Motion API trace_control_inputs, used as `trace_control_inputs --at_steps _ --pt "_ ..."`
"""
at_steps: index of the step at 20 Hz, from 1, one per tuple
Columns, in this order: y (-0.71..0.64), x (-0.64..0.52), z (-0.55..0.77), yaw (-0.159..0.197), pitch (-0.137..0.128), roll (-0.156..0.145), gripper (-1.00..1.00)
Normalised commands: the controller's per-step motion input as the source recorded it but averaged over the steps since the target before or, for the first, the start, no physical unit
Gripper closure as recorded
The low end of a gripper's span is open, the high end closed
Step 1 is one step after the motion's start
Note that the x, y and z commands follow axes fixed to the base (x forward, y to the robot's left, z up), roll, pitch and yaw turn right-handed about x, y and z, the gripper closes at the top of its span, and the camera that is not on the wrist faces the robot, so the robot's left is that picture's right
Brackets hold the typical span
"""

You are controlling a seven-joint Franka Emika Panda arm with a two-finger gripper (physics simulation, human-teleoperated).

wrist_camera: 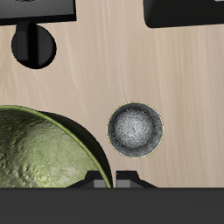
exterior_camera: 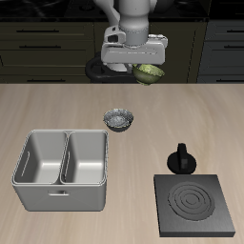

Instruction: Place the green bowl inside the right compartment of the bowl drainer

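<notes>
My gripper pinches the small olive-green bowl by its rim (held aloft), above the grey-blue patterned bowl.

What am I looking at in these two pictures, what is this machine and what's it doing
It is a simulated robot arm at a wooden table. One picture looks at it from the front and above; the other comes from a camera on the arm's tool, looking down. The tool holds a green bowl up in the air by its rim. On the table lie a grey patterned bowl, a two-well metal bowl drainer, a black stove plate and a small black stove knob.
</notes>
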Motion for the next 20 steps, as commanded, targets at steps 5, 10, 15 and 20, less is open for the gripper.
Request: trace_control_inputs --at_steps 5,10,15,20 --pt "-0.50 0.04 0.24 0.011 -0.047 -0.061 1.00" --pt "-0.56 0.15 0.20 0.012 -0.009 -0.033 1.00" --pt "-0.44 0.15 0.12 0.011 0.016 -0.022 1.00" --pt "-0.34 0.18 0.08 -0.015 0.043 0.023 1.00"
